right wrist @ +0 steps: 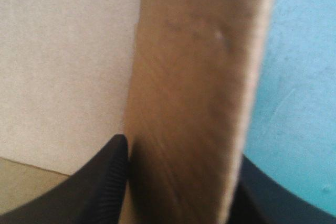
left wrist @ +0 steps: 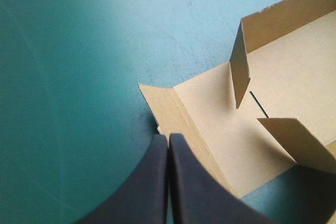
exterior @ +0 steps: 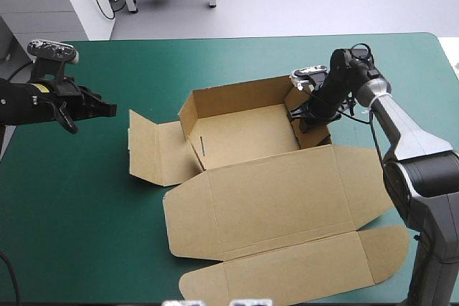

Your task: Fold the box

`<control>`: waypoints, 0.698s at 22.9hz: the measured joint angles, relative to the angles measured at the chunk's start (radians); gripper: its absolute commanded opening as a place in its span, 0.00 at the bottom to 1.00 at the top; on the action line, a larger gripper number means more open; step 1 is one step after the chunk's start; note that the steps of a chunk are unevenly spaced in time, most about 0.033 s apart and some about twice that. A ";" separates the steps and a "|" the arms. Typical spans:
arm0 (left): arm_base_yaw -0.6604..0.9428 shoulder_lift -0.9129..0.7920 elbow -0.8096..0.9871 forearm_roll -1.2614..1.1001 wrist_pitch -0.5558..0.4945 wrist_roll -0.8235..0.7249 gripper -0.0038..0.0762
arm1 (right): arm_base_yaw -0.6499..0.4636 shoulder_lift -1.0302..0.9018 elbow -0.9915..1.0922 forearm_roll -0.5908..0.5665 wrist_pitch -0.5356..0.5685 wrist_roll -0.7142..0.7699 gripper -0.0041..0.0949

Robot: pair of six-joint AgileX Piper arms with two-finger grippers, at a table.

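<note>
The brown box (exterior: 244, 134) lies mid-table as an open tray with its far wall up and its lid (exterior: 280, 198) flat toward the front. Its left side flap (exterior: 154, 152) sticks out to the left, its outer strip bent up. My right gripper (exterior: 307, 114) is at the tray's right wall; in the right wrist view that wall (right wrist: 199, 77) stands between the black fingers (right wrist: 105, 182), and the gripper (right wrist: 181, 182) is closing on it. My left gripper (exterior: 109, 110) hovers shut, left of the box. In the left wrist view it (left wrist: 168, 142) points at the bent-up flap (left wrist: 220, 124).
The teal-green cover (exterior: 86, 198) lies bare around the left arm. The lid's rounded tuck flap (exterior: 287, 270) reaches almost to the table's front edge. The right arm's elbow (exterior: 423, 177) stands at the table's right side.
</note>
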 measured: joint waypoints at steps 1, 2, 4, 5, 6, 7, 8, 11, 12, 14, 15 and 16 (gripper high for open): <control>0.000 0.000 0.000 -0.005 0.002 0.000 0.04 | 0.000 0.000 0.000 0.001 0.001 0.000 0.12; 0.000 0.000 0.000 -0.016 0.015 0.000 0.04 | 0.000 0.000 0.000 -0.011 -0.002 0.001 0.02; 0.000 0.005 0.000 -0.027 0.030 -0.005 0.04 | -0.001 0.000 0.000 -0.019 -0.008 0.005 0.02; 0.000 0.013 0.000 -0.029 0.027 -0.025 0.04 | -0.001 0.000 0.000 -0.019 -0.013 0.008 0.02; 0.002 0.021 0.000 -0.029 0.024 -0.041 0.04 | 0.000 0.000 0.000 -0.019 -0.013 0.004 0.02; 0.006 0.034 0.000 -0.020 0.018 -0.061 0.04 | 0.000 -0.005 0.000 -0.024 -0.004 -0.007 0.02; 0.007 0.042 0.000 -0.004 0.017 -0.076 0.04 | 0.000 -0.014 0.000 -0.030 -0.002 -0.010 0.02; 0.008 0.059 0.025 0.072 -0.009 -0.130 0.04 | -0.004 -0.086 0.001 -0.042 -0.004 -0.008 0.02; 0.008 0.059 0.040 0.101 -0.022 -0.152 0.04 | -0.009 -0.115 0.001 -0.041 -0.003 -0.007 0.02; 0.008 0.059 0.080 0.163 -0.046 -0.201 0.04 | -0.028 -0.176 0.001 -0.031 0.002 -0.008 0.02; 0.008 0.059 0.104 0.184 -0.054 -0.219 0.04 | -0.038 -0.207 0.001 -0.023 0.005 -0.008 0.02; 0.008 0.059 0.131 0.206 -0.065 -0.234 0.04 | -0.054 -0.235 0.001 -0.012 0.007 -0.009 0.02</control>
